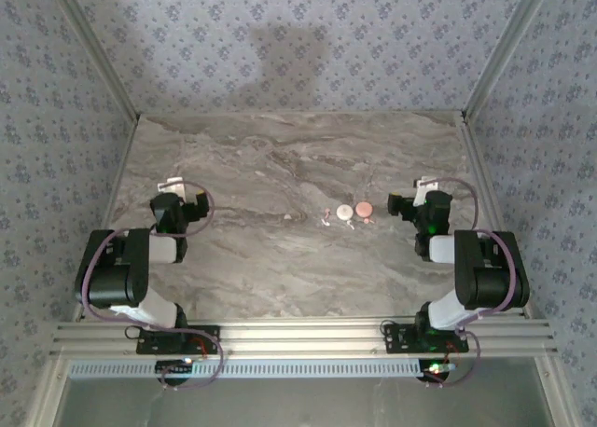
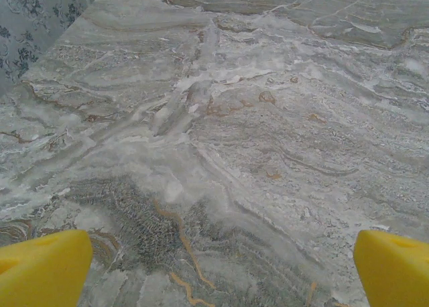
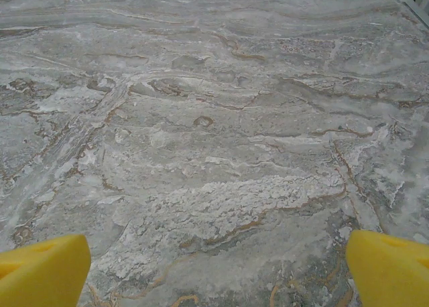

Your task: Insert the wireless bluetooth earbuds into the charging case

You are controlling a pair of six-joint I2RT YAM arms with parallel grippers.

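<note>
Yellow pads (image 2: 43, 270), matte and blunt-cornered, fill the bottom corners of the left wrist view. The left gripper (image 2: 214, 270) gapes wide above the table (image 2: 221, 119), a grey marble-patterned top with brown veins, and holds and touches nothing. Right of the table's middle, the wireless bluetooth earbuds (image 1: 326, 217) lie as tiny pale specks on the surface. Just beside them are the charging cases (image 1: 354, 210), two small separate discs, whitish on the left and salmon-pink on the right. Farther right, the right gripper (image 3: 214, 270) is spread just as wide and is empty above the veined surface.
</note>
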